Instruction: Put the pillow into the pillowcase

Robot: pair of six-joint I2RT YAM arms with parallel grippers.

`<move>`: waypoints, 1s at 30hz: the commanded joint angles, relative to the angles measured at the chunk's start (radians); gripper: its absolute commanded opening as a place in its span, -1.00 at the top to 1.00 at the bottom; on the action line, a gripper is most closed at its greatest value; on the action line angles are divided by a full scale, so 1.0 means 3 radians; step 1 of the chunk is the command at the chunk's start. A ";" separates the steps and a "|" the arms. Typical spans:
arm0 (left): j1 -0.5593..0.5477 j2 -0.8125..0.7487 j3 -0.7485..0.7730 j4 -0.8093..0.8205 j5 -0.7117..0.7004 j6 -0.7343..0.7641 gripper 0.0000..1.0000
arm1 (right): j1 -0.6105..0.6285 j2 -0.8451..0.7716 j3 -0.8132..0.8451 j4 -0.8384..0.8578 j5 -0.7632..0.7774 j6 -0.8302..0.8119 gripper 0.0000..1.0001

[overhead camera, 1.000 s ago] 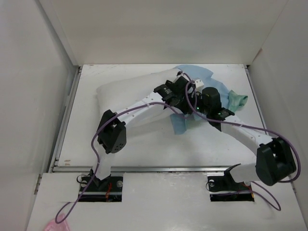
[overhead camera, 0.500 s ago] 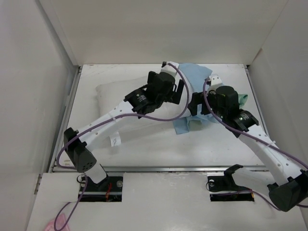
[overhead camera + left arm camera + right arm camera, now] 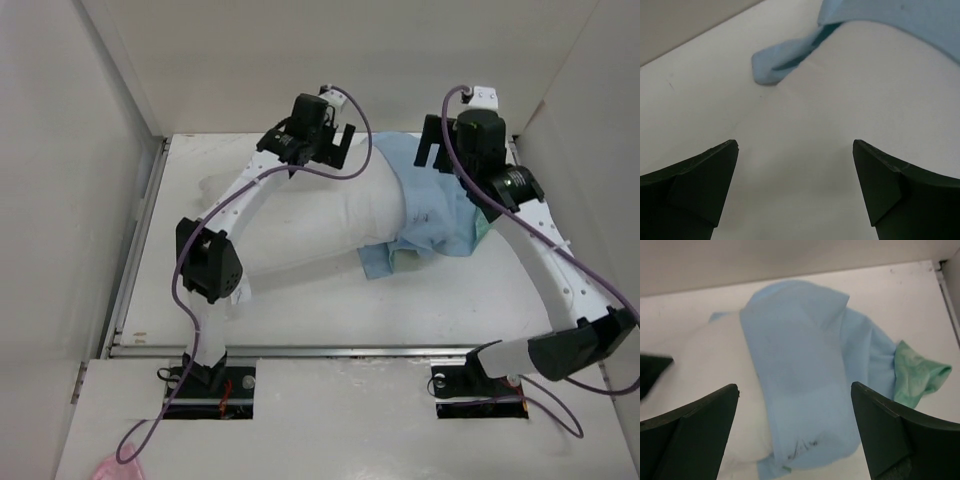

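Observation:
The white pillow (image 3: 290, 215) lies across the table, its right end inside the light blue pillowcase (image 3: 435, 205). A mint-green part of the pillowcase (image 3: 915, 375) sticks out at the right. A blue flap (image 3: 378, 262) lies under the pillow's near edge. My left gripper (image 3: 342, 140) is open and empty, raised over the pillow's far edge. In the left wrist view, the gripper (image 3: 795, 150) is above the white pillow (image 3: 840, 125), with the pillowcase edge (image 3: 782, 57) ahead. My right gripper (image 3: 432, 152) is open and empty above the pillowcase; in the right wrist view, the gripper (image 3: 795, 390) is over the pillowcase (image 3: 800, 365) and pillow (image 3: 705, 370).
White enclosure walls stand close on the left (image 3: 70, 200), back (image 3: 340, 60) and right (image 3: 590, 180) of the white table (image 3: 300, 310). Purple cables (image 3: 345, 170) hang from both arms. A pink scrap (image 3: 105, 468) lies off the table at the near left.
Both grippers have left the pillow and cloth and risen toward the back wall. The pillowcase now lies spread over the pillow's right end, no longer hidden under the arms.

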 commanded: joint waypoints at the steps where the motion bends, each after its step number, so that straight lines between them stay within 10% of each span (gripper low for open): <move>1: -0.0174 -0.0144 -0.0191 0.0189 0.0219 0.0420 -1.00 | -0.0030 0.0419 0.0565 -0.0011 0.0030 -0.0007 -0.99; 14: 0.0148 0.0903 0.0360 -0.0142 0.2011 0.0855 -0.96 | -0.0096 0.1846 0.1635 -0.0221 -0.0297 -0.0187 -0.99; 15: 0.0148 0.1010 0.0360 -0.0198 0.2161 0.0855 -0.75 | -0.0096 0.1908 0.1676 -0.0221 -0.0297 -0.0187 -0.99; 16: 0.0179 0.1052 0.0396 -0.0284 0.2274 0.0896 0.10 | -0.0127 0.1979 0.1803 -0.0221 -0.0297 -0.0187 -0.99; 18: 0.0179 0.1083 0.0356 -0.0285 0.2443 0.0790 1.00 | -0.0163 0.2209 0.1957 -0.0358 -0.0338 -0.0187 -0.99; 30: 0.0215 0.0260 -0.0407 0.0482 0.1994 0.0089 1.00 | -0.0005 0.2522 0.2137 -0.0277 -0.0636 -0.0585 -0.85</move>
